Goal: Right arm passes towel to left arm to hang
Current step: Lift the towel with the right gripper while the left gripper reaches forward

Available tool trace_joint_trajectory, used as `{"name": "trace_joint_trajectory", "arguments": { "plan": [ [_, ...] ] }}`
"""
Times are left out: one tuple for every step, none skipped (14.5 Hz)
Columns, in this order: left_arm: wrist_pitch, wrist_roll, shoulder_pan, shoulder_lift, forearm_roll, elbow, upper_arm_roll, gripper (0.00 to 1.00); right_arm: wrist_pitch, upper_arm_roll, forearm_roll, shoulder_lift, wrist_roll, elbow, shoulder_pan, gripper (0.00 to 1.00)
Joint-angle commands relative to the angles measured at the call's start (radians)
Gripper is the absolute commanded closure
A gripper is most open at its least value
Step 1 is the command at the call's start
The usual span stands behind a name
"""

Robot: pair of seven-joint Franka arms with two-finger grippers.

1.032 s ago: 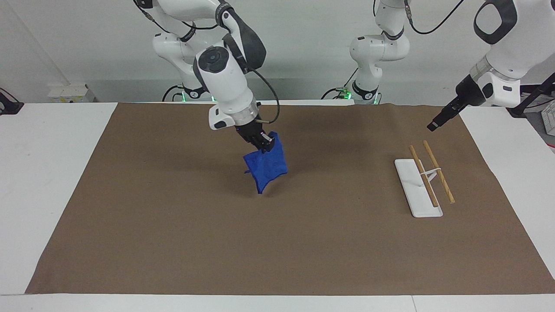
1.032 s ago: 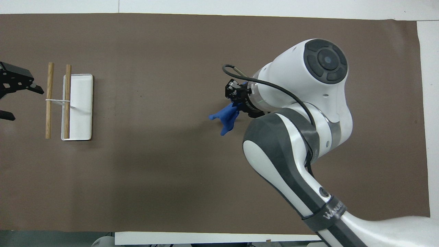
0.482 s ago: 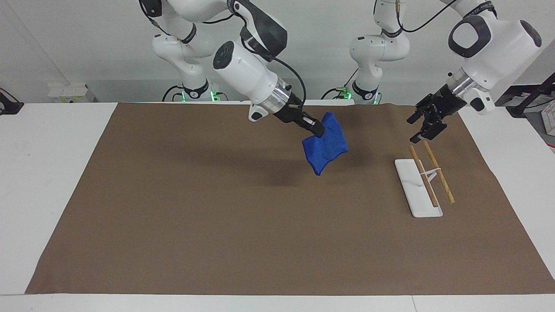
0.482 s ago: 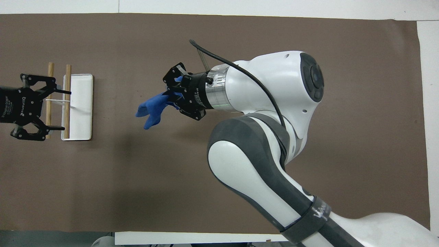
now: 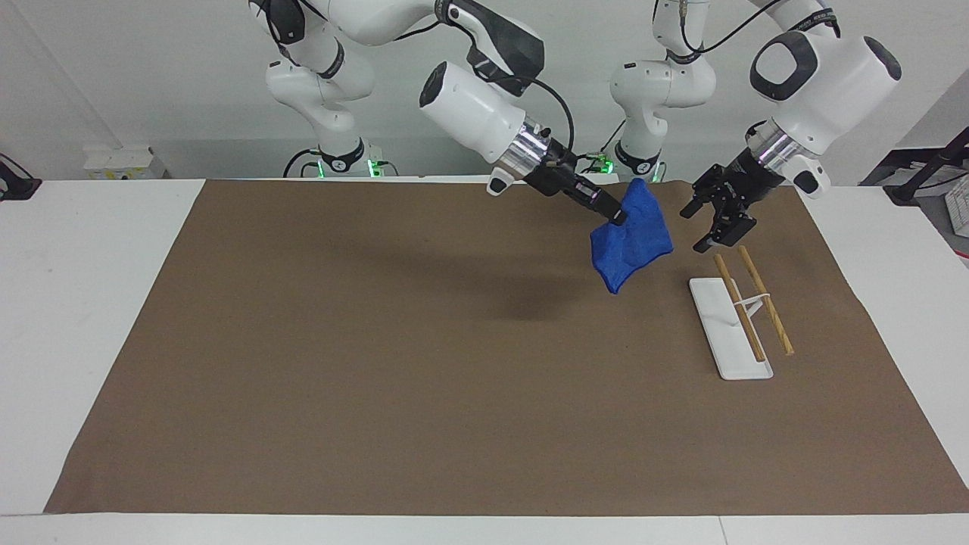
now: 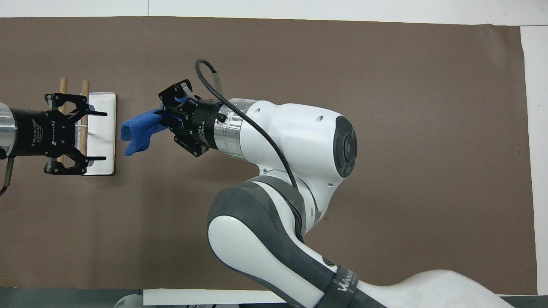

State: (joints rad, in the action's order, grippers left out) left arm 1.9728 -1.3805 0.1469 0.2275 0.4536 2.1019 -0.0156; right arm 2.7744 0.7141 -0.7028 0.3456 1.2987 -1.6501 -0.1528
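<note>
My right gripper is shut on one edge of the royal-blue towel and holds it up in the air over the brown mat, toward the left arm's end of the table. The towel hangs crumpled below the fingers. In the overhead view the right gripper points at the left gripper, with the towel between them. My left gripper is open and empty, a short gap from the towel. In the overhead view the left gripper is over the rack, its fingers spread wide.
A towel rack with a white flat base and two wooden rods stands on the brown mat at the left arm's end. It also shows in the overhead view, partly under the left gripper.
The right arm has carried the towel up and toward the left arm's end of the table. The left gripper has swung in toward the towel and now faces it, open.
</note>
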Motion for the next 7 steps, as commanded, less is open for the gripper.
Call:
{"name": "trace_joint_trajectory", "arguments": {
  "plan": [
    [0.081, -0.063, 0.048, 0.018, 0.014, 0.047, -0.01, 0.06, 0.036, 0.016, -0.017, 0.032, 0.005, 0.03, -0.008, 1.0],
    [0.109, -0.075, 0.049, 0.016, 0.016, 0.049, -0.01, 0.08, 0.036, 0.016, -0.017, 0.032, 0.005, 0.03, -0.01, 1.0],
    [0.115, -0.078, 0.049, 0.015, 0.031, 0.05, -0.01, 0.1, 0.036, 0.016, -0.017, 0.032, 0.005, 0.029, -0.01, 1.0],
    [0.115, -0.078, 0.048, 0.015, 0.043, 0.05, -0.01, 0.14, 0.036, 0.016, -0.017, 0.032, 0.005, 0.029, -0.01, 1.0],
    [0.115, -0.08, 0.049, 0.015, 0.043, 0.052, -0.01, 0.18, 0.034, 0.016, -0.017, 0.032, 0.005, 0.027, -0.01, 1.0],
    [0.112, -0.084, 0.051, 0.015, 0.043, 0.053, -0.01, 0.2, 0.034, 0.016, -0.017, 0.032, 0.005, 0.027, -0.01, 1.0],
    [0.115, -0.095, 0.056, 0.016, 0.043, 0.058, -0.01, 0.22, 0.033, 0.016, -0.017, 0.032, 0.005, 0.027, -0.01, 1.0]
  ]
}}
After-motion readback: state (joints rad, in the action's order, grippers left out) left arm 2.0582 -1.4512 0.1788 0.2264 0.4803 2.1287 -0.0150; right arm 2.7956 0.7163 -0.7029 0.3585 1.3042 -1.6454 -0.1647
